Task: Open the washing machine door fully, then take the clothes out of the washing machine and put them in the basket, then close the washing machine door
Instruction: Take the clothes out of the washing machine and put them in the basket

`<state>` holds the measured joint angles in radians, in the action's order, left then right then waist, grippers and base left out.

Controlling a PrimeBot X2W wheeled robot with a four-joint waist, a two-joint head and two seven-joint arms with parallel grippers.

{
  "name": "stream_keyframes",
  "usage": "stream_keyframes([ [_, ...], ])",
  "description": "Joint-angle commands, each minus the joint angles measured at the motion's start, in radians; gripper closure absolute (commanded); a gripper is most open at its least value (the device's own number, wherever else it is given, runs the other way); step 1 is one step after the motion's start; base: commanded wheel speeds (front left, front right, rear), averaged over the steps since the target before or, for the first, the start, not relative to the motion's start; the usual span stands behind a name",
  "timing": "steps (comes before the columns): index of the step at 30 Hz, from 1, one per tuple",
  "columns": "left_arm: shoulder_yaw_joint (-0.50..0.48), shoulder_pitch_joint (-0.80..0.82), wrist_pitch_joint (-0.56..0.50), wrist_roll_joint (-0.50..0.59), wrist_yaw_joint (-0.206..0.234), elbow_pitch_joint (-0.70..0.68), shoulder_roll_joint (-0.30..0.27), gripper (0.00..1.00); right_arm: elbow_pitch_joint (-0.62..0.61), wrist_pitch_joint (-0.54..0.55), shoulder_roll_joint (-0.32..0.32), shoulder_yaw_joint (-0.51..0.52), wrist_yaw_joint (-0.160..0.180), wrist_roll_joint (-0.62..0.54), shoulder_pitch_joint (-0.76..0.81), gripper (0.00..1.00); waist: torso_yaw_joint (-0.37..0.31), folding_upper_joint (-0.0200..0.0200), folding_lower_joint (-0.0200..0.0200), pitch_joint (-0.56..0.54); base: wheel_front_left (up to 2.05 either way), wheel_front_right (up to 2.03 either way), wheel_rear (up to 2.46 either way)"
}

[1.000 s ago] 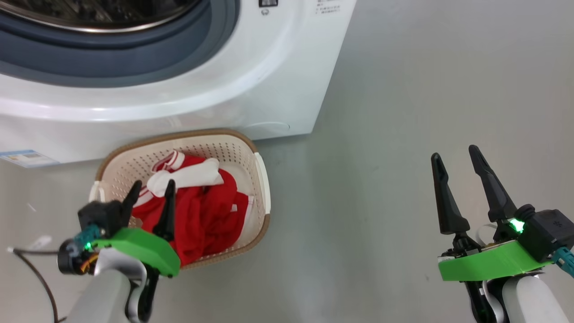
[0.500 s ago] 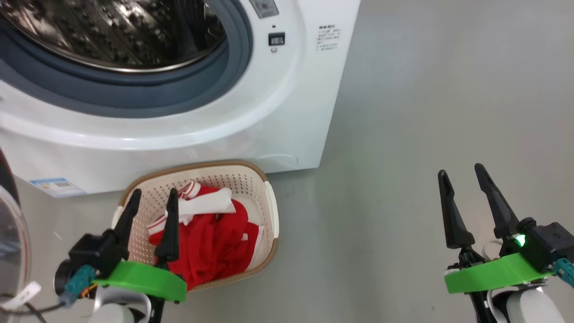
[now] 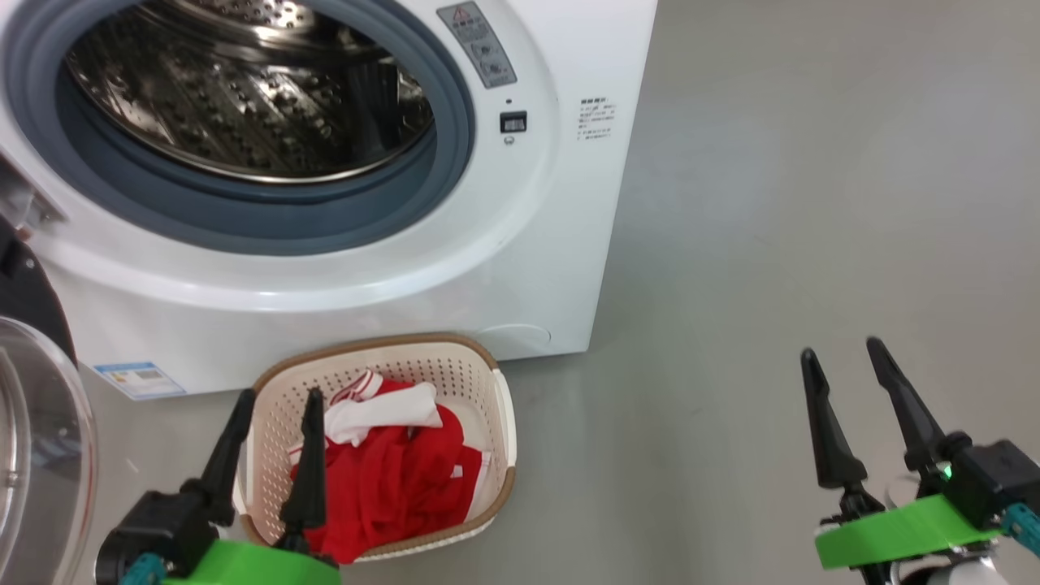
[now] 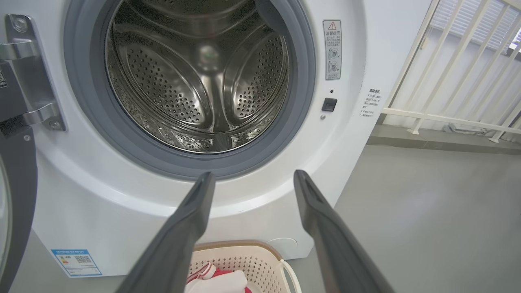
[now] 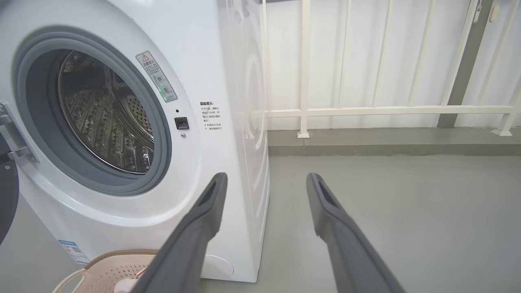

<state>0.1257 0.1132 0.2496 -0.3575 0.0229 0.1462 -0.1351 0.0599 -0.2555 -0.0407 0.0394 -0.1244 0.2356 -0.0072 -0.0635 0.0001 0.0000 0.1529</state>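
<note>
Left gripper (image 3: pixel 278 400) fingers spread wide, empty, near the basket (image 3: pixel 382 343), right gripper (image 3: pixel 840 349) equally wide, holding nothing, over the floor (image 3: pixel 731 244), red clothes (image 3: pixel 398 479) in basket before washing machine (image 3: pixel 520 244), door (image 3: pixel 32 422) cut off at left edge.

The left hand (image 3: pixel 280 395) sits low at the robot's left and the right hand (image 3: pixel 840 349) low at its right. Both point their long dark fingers (image 3: pixel 823 439) forward, spread wide apart, gripping nothing.

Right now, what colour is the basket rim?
Brown, woven-look, on the cream basket; clearest in the head view.
</note>
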Motion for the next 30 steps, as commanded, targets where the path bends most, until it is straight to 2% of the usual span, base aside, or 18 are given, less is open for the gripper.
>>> stream_keyframes([
  [1, -0.045, -0.012, 0.012, 0.022, -0.01, -0.042, -0.004, 0.0, -0.028, -0.006, -0.009, -0.014, -0.006, -0.01, 0.019, 0.0, 0.004, -0.0001, 0.0, -0.027, 0.0, 0.0, 0.0],
  [18, -0.1, -0.133, 0.012, 0.098, -0.005, -0.067, 0.013, 0.0, -0.033, -0.006, -0.009, 0.005, -0.006, -0.017, 0.102, 0.0, -0.006, -0.0001, 0.0, -0.138, 0.0, 0.0, 0.0],
  [30, -0.116, -0.139, 0.012, 0.121, -0.018, -0.06, 0.018, 0.0, -0.048, -0.006, -0.009, 0.008, -0.006, -0.028, 0.117, 0.0, -0.001, -0.0001, 0.0, -0.14, 0.0, 0.0, 0.0],
])
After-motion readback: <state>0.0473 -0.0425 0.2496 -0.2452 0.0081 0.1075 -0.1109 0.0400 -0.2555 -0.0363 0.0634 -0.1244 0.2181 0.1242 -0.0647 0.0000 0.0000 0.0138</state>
